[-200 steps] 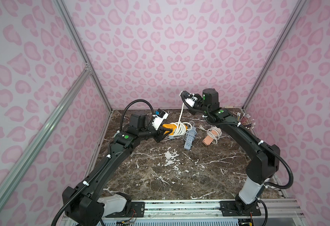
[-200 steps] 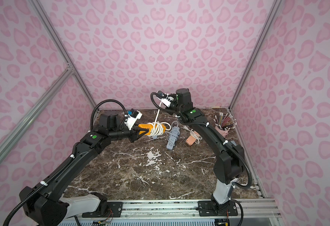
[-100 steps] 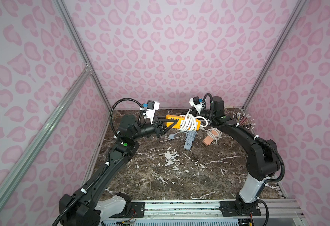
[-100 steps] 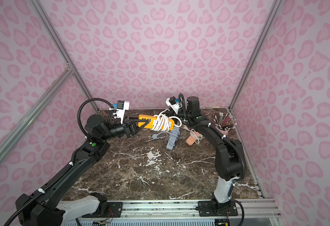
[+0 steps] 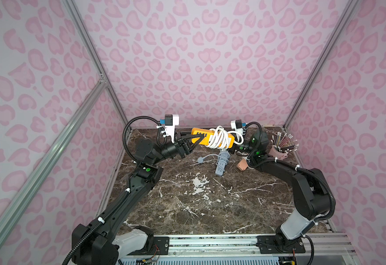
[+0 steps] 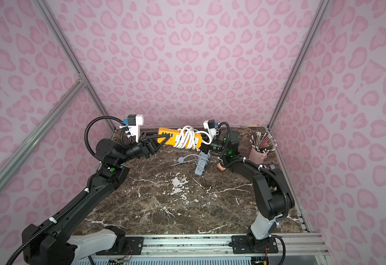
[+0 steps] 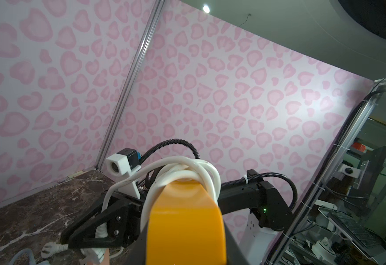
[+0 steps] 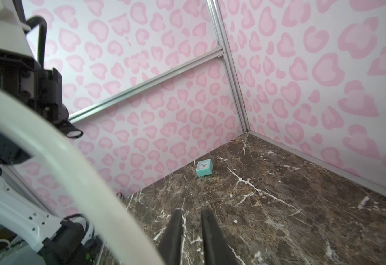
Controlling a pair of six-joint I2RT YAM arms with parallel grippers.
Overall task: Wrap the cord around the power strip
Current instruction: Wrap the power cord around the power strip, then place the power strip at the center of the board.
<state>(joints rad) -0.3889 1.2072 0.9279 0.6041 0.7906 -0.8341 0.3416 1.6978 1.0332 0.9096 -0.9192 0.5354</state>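
Note:
The orange power strip point(image 5: 199, 135) point(image 6: 164, 134) hangs above the back of the marble table. My left gripper point(image 5: 200, 138) point(image 6: 167, 138) is shut on its left end. In the left wrist view the power strip point(image 7: 185, 220) fills the space between the jaws of the left gripper point(image 7: 185, 257). The white cord point(image 5: 219, 137) point(image 6: 186, 137) point(image 7: 187, 167) is coiled several times round the strip's middle. My right gripper point(image 5: 232, 149) point(image 6: 204, 150) sits at the strip's right end. In the left wrist view the right gripper point(image 8: 191, 212) is slightly open with the cord between the fingers.
A grey power strip point(image 5: 221, 160) wrapped in its own cord lies on the table below the orange one. A peach-coloured one point(image 5: 242, 164) is to its right. A pink cup of pencils point(image 5: 279, 152) stands at the back right. A teal clock point(image 8: 204, 168) sits by the left wall.
The left arm raised the power strip off the table and turned it level. The right gripper came down a little to the strip's right end and closed its jaws on the cord.

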